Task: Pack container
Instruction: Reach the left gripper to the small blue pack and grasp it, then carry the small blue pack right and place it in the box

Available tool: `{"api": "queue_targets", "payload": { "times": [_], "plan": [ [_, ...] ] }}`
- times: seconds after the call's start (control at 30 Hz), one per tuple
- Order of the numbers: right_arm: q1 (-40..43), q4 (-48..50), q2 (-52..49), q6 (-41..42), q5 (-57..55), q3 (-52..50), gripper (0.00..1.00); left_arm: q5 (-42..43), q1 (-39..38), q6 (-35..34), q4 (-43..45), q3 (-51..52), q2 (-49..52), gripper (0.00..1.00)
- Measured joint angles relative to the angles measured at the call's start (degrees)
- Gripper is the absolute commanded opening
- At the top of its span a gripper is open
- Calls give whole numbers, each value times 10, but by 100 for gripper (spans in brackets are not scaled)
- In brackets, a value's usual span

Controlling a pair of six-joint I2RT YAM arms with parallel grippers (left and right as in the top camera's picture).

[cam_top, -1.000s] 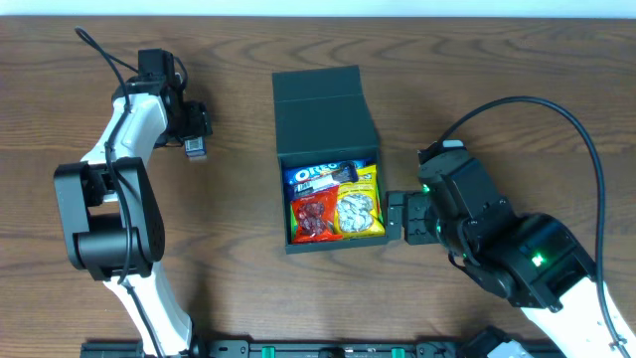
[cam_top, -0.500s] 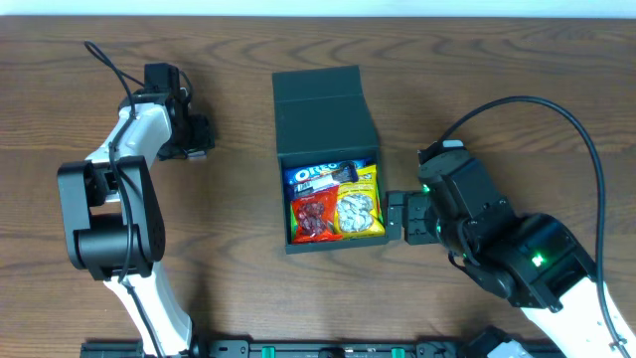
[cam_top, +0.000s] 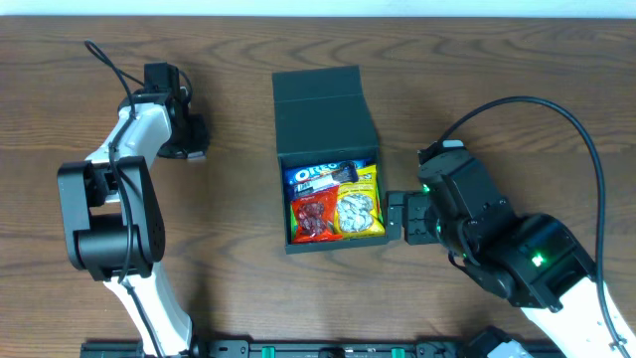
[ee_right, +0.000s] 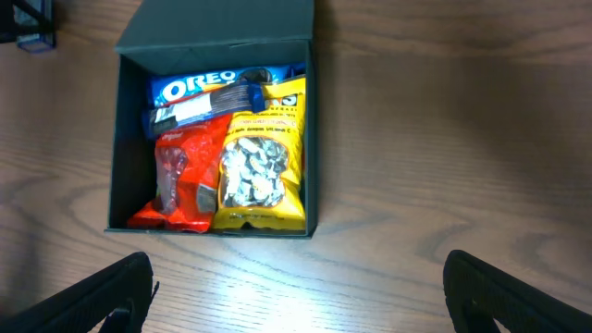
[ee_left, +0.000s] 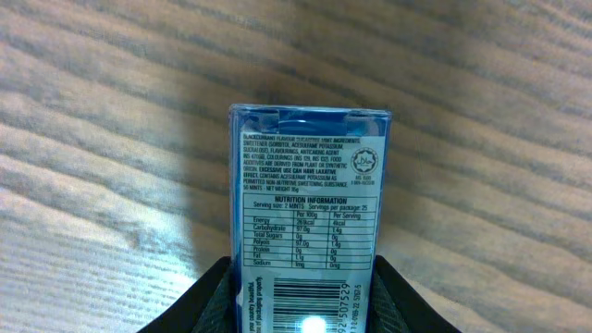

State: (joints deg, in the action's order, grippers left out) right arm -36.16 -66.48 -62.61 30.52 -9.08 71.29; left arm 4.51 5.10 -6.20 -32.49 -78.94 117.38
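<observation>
The container (cam_top: 282, 204) is sitting open about midway between the left and right edges of the tabletop (cam_top: 238, 259), with its flap lid (cam_top: 323, 119) lying back toward the far edge. Inside, an Oreo packet (cam_top: 316, 175) is lying along the far wall. A red packet (cam_top: 313, 216) and a yellow packet (cam_top: 360, 209) are lying side by side in front of it (the yellow one on the right). The right gripper (cam_top: 396, 217) is hovering just beside the container's right wall, its fingers (ee_right: 102, 296) spread wide with nothing between them. The left gripper (cam_top: 189, 139) is hanging over bare wood toward the far left corner, well apart from the container. It is clasping a blue mint pack (ee_left: 310, 194), whose nutrition label is facing the wrist camera.
</observation>
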Motion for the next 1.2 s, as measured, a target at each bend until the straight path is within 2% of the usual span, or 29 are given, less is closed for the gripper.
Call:
{"api": "queue_targets", "payload": {
  "times": [0.07,0.4,0.53,0.73,0.93,1.2],
  "plan": [
    [0,0,0,0,0,0,99,0,0,0,-15,-2,0,6],
    [0,0,0,0,0,0,99,5,-2,0,-150,-39,0,6],
    [0,0,0,0,0,0,99,14,-15,5,-165,-48,-14,6],
    [0,0,0,0,0,0,99,18,-73,36,-173,-48,-92,6],
    [0,0,0,0,0,0,99,21,-154,108,-188,-54,-165,6],
    [0,0,0,0,0,0,99,51,-251,286,-247,-56,-178,6]
  ]
}}
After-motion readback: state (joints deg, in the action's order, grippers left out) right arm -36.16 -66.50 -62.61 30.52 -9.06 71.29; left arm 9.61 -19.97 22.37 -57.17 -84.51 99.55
